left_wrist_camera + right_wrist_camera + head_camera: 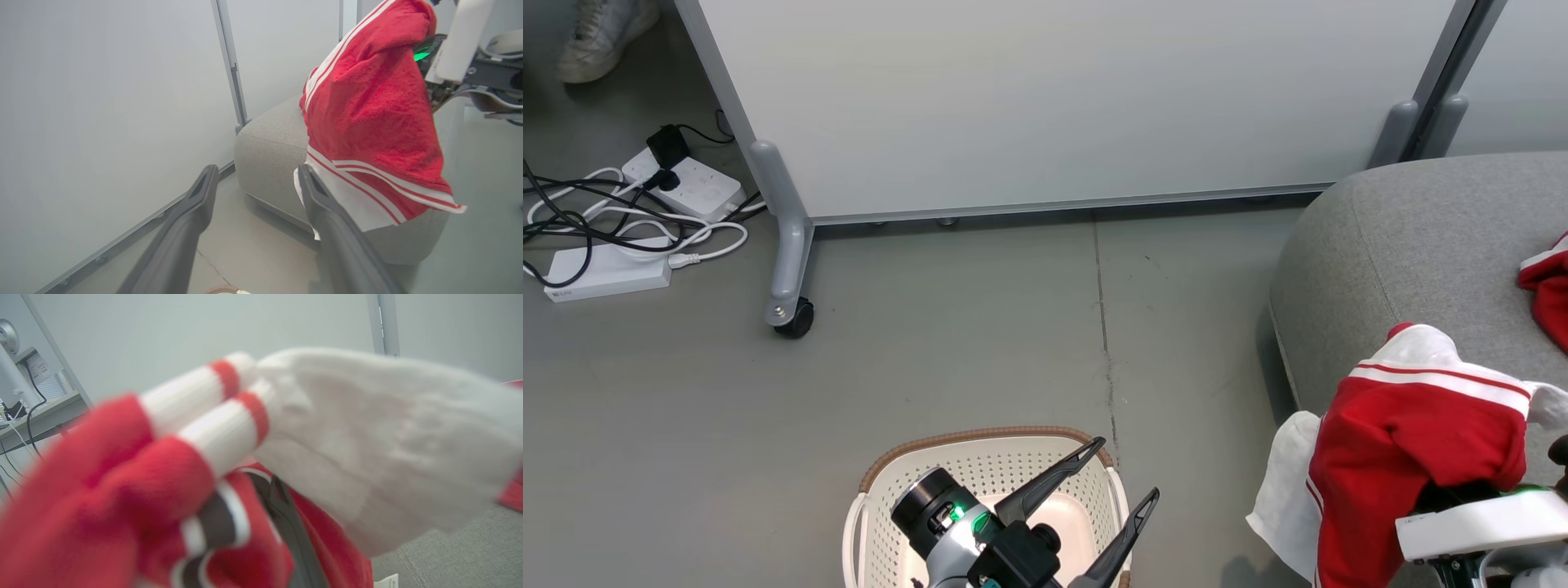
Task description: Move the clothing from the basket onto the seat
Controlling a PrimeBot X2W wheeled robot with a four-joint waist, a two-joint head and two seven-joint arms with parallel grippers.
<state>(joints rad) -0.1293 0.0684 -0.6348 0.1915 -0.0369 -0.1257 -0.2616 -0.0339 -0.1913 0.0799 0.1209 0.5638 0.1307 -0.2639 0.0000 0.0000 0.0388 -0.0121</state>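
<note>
Adjoining grey seat point(1405, 245): grey floor point(980, 343); wheeled partition point(1054, 98)

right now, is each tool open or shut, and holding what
left tool: open, empty, over the basket
right tool: shut on a red and white garment

Close-up clothing point(122, 477) a blur (basket point(980, 434) half off the bottom edge)
</note>
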